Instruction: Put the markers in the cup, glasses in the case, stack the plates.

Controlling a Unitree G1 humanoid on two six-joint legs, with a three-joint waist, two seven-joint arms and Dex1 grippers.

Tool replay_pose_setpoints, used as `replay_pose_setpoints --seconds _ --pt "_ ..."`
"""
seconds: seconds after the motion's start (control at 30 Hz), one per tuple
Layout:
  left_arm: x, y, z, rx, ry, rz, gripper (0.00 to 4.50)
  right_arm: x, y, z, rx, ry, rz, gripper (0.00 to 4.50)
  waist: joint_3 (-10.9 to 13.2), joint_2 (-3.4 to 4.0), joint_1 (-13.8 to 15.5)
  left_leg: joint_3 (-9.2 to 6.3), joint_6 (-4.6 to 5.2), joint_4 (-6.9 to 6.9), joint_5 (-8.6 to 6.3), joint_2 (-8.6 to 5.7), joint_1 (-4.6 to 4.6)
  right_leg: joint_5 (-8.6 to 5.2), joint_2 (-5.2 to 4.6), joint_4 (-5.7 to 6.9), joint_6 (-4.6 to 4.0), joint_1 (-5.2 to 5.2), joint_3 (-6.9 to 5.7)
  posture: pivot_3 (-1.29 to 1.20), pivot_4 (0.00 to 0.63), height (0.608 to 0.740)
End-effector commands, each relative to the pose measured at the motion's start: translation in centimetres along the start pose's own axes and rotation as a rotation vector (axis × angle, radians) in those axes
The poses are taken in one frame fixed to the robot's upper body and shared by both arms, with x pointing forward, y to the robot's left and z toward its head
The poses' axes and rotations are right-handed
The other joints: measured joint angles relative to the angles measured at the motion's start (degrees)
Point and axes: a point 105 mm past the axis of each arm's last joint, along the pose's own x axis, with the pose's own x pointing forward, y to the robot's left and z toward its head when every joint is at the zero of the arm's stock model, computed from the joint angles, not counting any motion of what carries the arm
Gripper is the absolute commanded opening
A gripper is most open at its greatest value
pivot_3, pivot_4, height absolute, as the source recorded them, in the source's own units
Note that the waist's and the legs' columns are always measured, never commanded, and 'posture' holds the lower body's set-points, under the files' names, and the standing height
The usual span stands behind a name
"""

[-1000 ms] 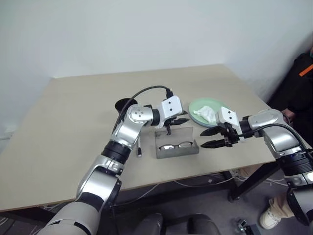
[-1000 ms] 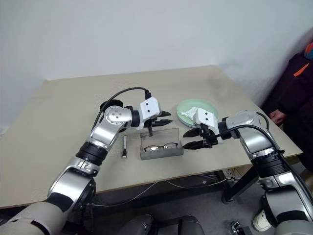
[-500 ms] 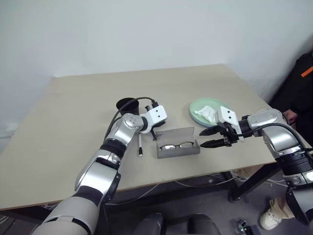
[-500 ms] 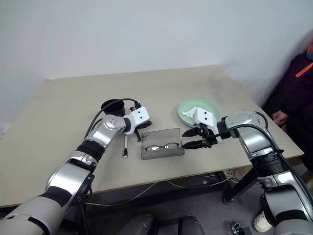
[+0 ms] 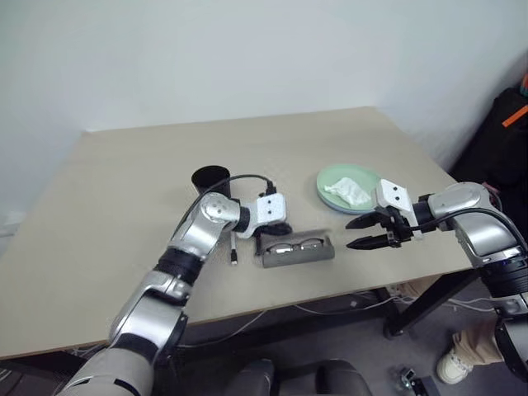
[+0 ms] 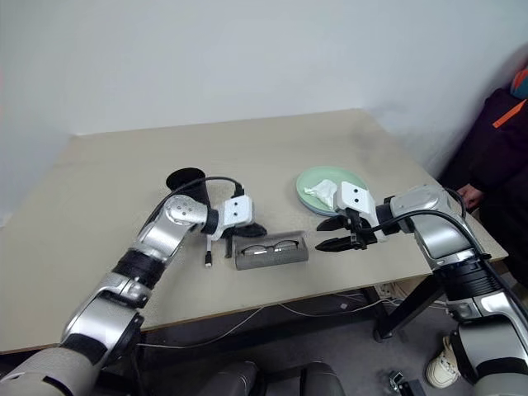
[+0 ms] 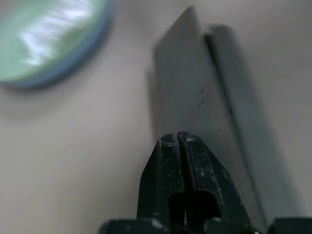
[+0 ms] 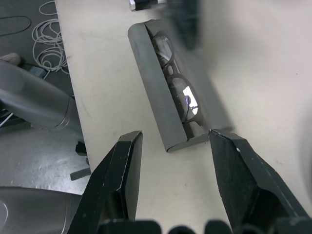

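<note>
The grey case (image 5: 299, 252) lies near the table's front edge with the glasses (image 5: 293, 245) inside it. Its lid (image 7: 195, 112) leans low over them, leaving a gap. My left gripper (image 5: 266, 235) is shut and empty, its tips at the back of the lid. My right gripper (image 5: 360, 233) hovers open just right of the case, its fingers (image 8: 124, 170) wide apart. One white marker (image 5: 234, 247) lies left of the case. The black cup (image 5: 211, 178) stands behind it. The mint plate (image 5: 365, 177) rests on the blue plate (image 7: 85, 48).
A crumpled white tissue (image 5: 346, 191) lies on the green plate. A person in dark clothes (image 5: 507, 132) is at the far right beside the table. Cables (image 8: 46, 29) lie on the floor beneath the table's front edge.
My left gripper has shut and dropped down behind the case. The lid has come down from upright to leaning over the glasses. The right gripper has stayed put.
</note>
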Motion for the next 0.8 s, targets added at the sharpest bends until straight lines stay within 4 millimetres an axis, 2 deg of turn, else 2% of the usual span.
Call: replay_pose_setpoints --seconds 0.03,0.17,0.3,0.47,0.6,0.7,0.8 --pt "-0.6 -1.0 1.5 0.047 -0.009 -0.052 0.03 -0.9 -0.4 1.2 -0.040 -0.026 -0.029 2.35 0.0 0.00 0.1 0.00 0.00 0.01 0.00 0.00 0.03 0.00 0.00 0.00 -0.01 0.02 0.00 0.00 0.000 0.740" --pt "-0.7 -2.2 1.0 0.040 0.014 -0.071 0.03 -0.8 -0.4 1.3 -0.041 -0.026 -0.027 2.35 0.0 0.01 0.3 0.00 0.00 0.04 0.00 -0.01 0.12 -0.01 -0.03 -0.01 -0.01 0.10 0.02 0.00 0.000 0.740" --pt "-0.8 -1.8 1.5 0.030 -0.007 -0.034 0.03 -0.7 -0.3 1.3 -0.041 -0.027 -0.023 2.35 0.0 0.00 0.3 -0.02 0.00 0.00 0.00 -0.01 0.12 -0.01 -0.03 -0.01 -0.01 0.10 0.03 0.00 0.000 0.740" --pt "-2.8 0.3 3.1 -0.008 -0.065 0.104 0.03 -0.6 -0.3 1.3 -0.040 -0.026 -0.015 2.35 0.0 0.00 0.2 -0.01 0.00 -0.01 0.00 -0.01 0.07 -0.01 -0.02 -0.01 -0.01 0.06 0.04 0.00 0.000 0.740" --pt "-4.9 2.6 2.8 -0.128 -0.071 0.306 0.03 -0.4 -0.5 1.5 -0.041 -0.028 -0.012 2.35 0.0 0.00 0.2 -0.01 0.00 -0.03 0.00 0.00 0.08 -0.01 -0.01 -0.01 -0.01 0.06 0.04 0.00 0.000 0.740" --pt "-6.5 4.3 1.1 -0.304 -0.013 0.488 0.61 -0.3 -0.5 1.5 -0.042 -0.028 -0.009 2.35 0.0 0.00 0.2 -0.01 0.00 -0.03 0.00 0.00 0.11 -0.01 -0.01 -0.01 -0.01 0.09 0.04 0.00 0.000 0.740" --pt "-7.5 4.5 -0.5 -0.428 0.066 0.607 1.65 -0.3 -0.5 1.5 -0.043 -0.029 -0.006 2.35 0.0 -0.01 0.2 -0.01 0.00 -0.02 0.00 -0.01 0.11 -0.01 0.00 -0.01 0.00 0.09 0.03 0.00 0.000 0.740"
